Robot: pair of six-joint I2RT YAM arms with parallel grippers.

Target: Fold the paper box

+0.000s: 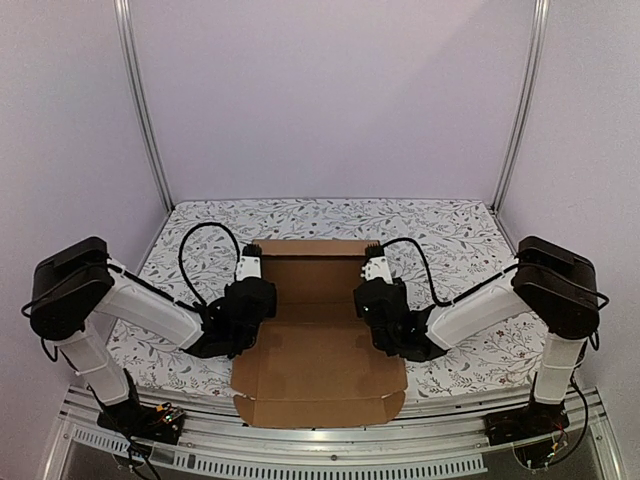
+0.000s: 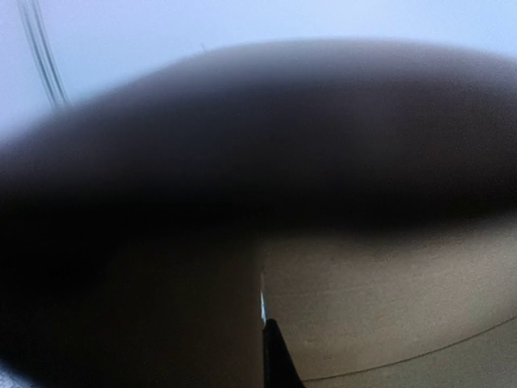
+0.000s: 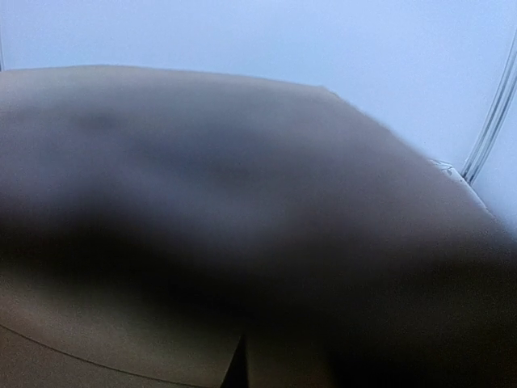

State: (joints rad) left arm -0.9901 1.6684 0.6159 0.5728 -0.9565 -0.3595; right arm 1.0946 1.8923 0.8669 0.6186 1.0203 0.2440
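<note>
The paper box (image 1: 320, 350) lies in the middle of the table as a brown cardboard sheet, its back wall raised and its front flap reaching the near edge. My left gripper (image 1: 251, 250) is shut at the box's left side wall near the back corner. At the right side wall, my right gripper (image 1: 371, 250) is shut too. The left wrist view is filled by blurred cardboard (image 2: 388, 307) with one dark fingertip (image 2: 275, 360) at a vertical cardboard edge. The right wrist view shows mostly blurred cardboard (image 3: 121, 339). The left view shows cardboard held between the jaws.
A floral cloth (image 1: 450, 230) covers the table. Metal frame posts (image 1: 140, 100) stand at the back corners before pale walls. A perforated metal rail (image 1: 330, 462) runs along the near edge between the arm bases.
</note>
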